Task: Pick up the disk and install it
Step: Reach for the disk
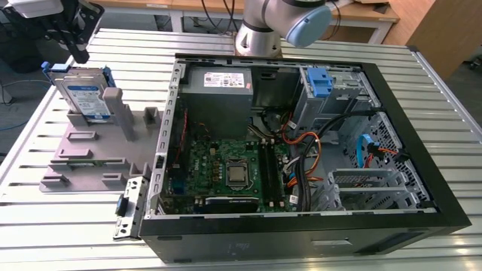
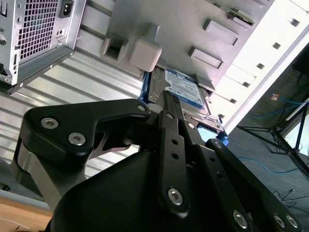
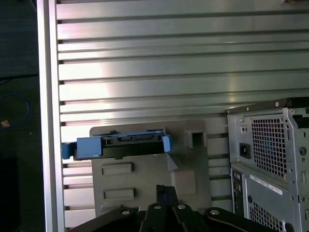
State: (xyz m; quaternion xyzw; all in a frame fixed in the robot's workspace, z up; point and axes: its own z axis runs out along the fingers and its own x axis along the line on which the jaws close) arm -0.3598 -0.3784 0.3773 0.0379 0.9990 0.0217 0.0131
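Observation:
The disk [image 1: 84, 96], silver with a blue-and-white label and blue side rails, stands on edge in a slot at the far end of a grey holder plate [image 1: 83, 152], on the exterior view's left. My gripper [image 1: 75, 52] hangs just above the disk's top edge without touching it. In the second wrist view the gripper [image 2: 166, 104] points toward the disk [image 2: 183, 89]. In the first wrist view the disk's blue-railed edge [image 3: 120, 145] lies just beyond the gripper [image 3: 164, 191].
An open computer case [image 1: 421, 169] lies on the slatted metal table [image 1: 60, 226] beside the holder. Inside are a motherboard [image 1: 226, 169], a grey power-supply box [image 1: 218, 82], cable bundles, and a drive bay with a blue latch [image 1: 320, 82]. The arm's base [image 1: 260, 34] stands behind the case.

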